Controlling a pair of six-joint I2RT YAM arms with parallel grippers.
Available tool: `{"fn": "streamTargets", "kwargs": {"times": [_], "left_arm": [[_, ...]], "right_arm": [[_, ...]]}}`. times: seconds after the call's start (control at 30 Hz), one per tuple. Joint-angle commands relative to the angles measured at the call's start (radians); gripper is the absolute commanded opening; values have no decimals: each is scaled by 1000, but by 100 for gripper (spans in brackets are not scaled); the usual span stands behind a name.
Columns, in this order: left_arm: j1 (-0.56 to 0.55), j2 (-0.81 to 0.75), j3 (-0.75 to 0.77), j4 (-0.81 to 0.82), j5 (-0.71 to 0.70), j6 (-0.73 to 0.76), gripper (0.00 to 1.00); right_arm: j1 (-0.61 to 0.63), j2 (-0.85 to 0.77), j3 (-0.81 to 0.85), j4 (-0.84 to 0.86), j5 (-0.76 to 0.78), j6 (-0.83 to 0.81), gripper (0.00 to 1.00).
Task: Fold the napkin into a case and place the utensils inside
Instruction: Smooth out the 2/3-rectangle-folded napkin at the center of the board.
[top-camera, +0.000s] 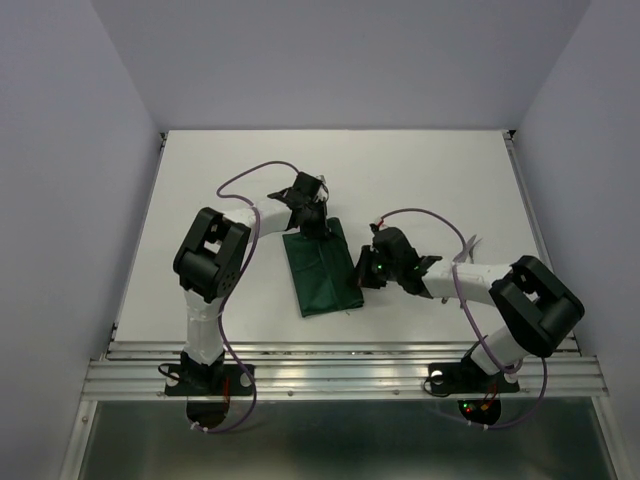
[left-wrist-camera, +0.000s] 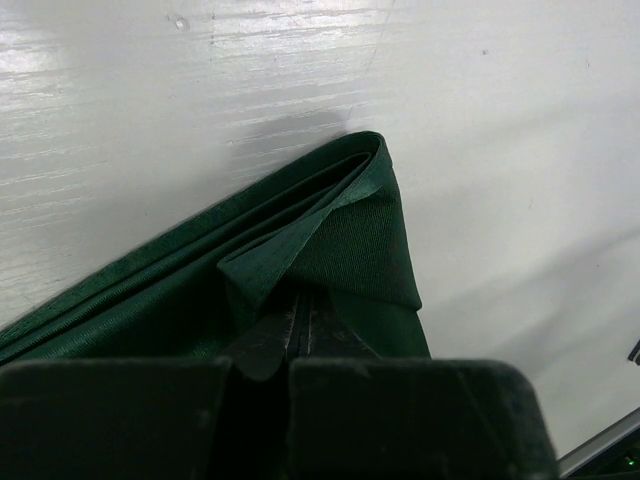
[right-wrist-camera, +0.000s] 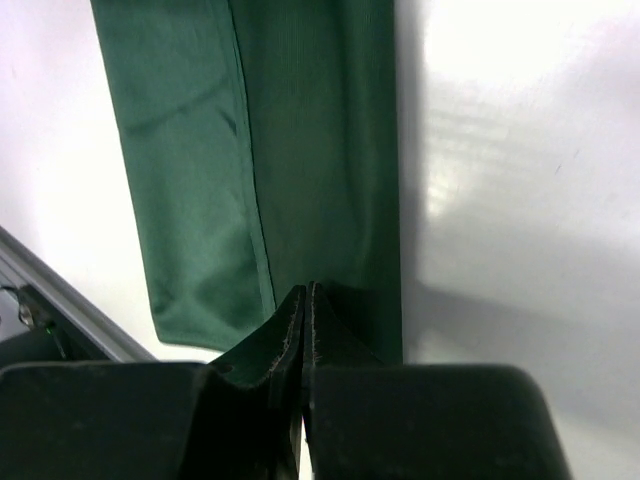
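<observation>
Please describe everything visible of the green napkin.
The napkin is dark green, finely ribbed cloth, folded into a long narrow strip of several layers, lying flat and slightly slanted on the white table. A layer's edge runs along its length. At the far end one corner is turned over into a triangle. The shut left claw meets that corner, the shut right claw the right edge near the near end; whether either pinches cloth is unclear.

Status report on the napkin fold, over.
Left jaws shut on the napkin, far corner folded over. Right jaws shut at its right edge, grip unclear. Napkin a long folded strip; utensils in view by the right arm, nothing in the way.
</observation>
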Motion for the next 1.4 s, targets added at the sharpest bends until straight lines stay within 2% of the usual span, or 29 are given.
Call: {"fn": "streamTargets", "kwargs": {"times": [0.0, 0.27, 0.57, 0.97, 1.23, 1.37], "left_arm": [[6, 29, 9, -22, -21, 12, 0], [6, 28, 11, -22, -17, 12, 0], [6, 28, 11, -22, -17, 12, 0], [6, 26, 11, -26, -21, 10, 0], [6, 28, 11, -22, -19, 10, 0], [6, 31, 16, -22, -16, 9, 0]], "right_arm": [[42, -28, -38, 0, 7, 26, 1], [71, -18, -86, -8, 19, 31, 1], [71, -233, -91, -114, 157, 32, 1], [111, -72, -127, -75, 95, 40, 1], [129, -201, -115, -128, 150, 40, 1], [166, -204, -121, -128, 150, 61, 1]]}}
